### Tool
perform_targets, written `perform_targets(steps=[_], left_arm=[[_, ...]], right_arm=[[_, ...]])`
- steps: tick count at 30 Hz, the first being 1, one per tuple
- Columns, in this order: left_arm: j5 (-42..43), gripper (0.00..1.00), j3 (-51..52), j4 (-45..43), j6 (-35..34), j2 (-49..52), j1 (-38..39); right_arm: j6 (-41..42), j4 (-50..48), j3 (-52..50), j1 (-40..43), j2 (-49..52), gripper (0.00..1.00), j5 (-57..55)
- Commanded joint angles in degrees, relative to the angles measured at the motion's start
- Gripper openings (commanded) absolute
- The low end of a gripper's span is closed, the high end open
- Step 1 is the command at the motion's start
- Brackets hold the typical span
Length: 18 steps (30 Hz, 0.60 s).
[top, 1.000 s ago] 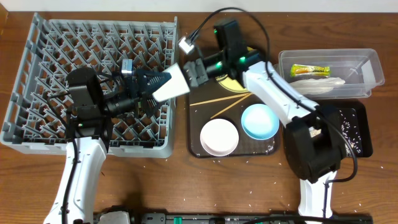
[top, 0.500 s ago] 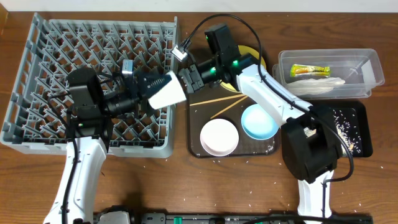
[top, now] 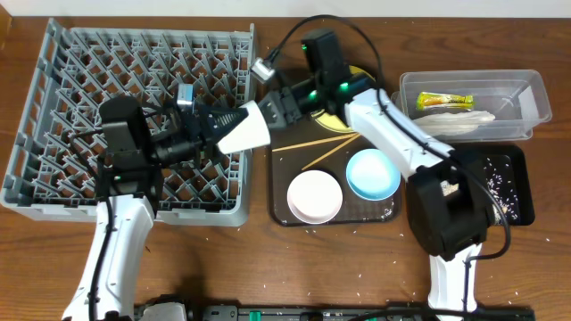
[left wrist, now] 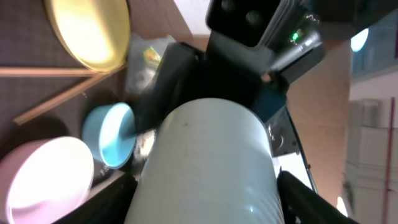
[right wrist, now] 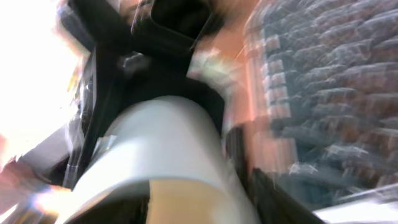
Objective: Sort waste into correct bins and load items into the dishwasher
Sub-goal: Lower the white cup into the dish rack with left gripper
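The waste sorting looks largely done to me; the wrapper [top: 444, 100] and the napkin [top: 457, 119] lie in the clear tub [top: 537, 87], and rice grains [top: 498, 176] are scattered in the black bin [top: 528, 194], though a few pale specks that may be rice still dot the surface [top: 268, 267] near the front. Loading has barely begun; I see no dish standing in the rack [top: 53, 71] yet.

The cup [top: 248, 130] is on its side in the air above the rack's right edge, caught between my two arms. The right claw [top: 278, 105] sits at its wide end and is opening. The left claw [top: 217, 122] reaches around the narrow end; whether it has clamped I cannot tell, since the cup fills the left wrist view and the right wrist view is blurred.

Everything else waits on the brown tray [top: 281, 214]: the white bowl [top: 314, 196] beside the blue bowl [top: 373, 173]; the chopsticks [top: 326, 147] lying loose behind them; the yellow plate [top: 335, 122] at the back, mostly hidden under the right arm. I judge four kinds of item are still to load after this cup.
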State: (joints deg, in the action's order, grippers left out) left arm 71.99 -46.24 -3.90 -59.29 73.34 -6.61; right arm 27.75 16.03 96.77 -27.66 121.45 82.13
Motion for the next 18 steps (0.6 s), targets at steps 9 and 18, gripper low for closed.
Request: perform_targets(steps=[9, 18], left_arm=[[-18.67, 0.46, -0.63, 4.24, 6.58, -0.35, -0.59], [-37.88, 0.46, -13.25, 29.03, 20.28, -0.35, 2.34]], right_arm=[[-2.43, 3.91, -0.09, 12.24, 0.79, 0.74, -17.44], [-8.79, 11.08, -0.07, 11.8, -1.07, 0.84, -25.59]])
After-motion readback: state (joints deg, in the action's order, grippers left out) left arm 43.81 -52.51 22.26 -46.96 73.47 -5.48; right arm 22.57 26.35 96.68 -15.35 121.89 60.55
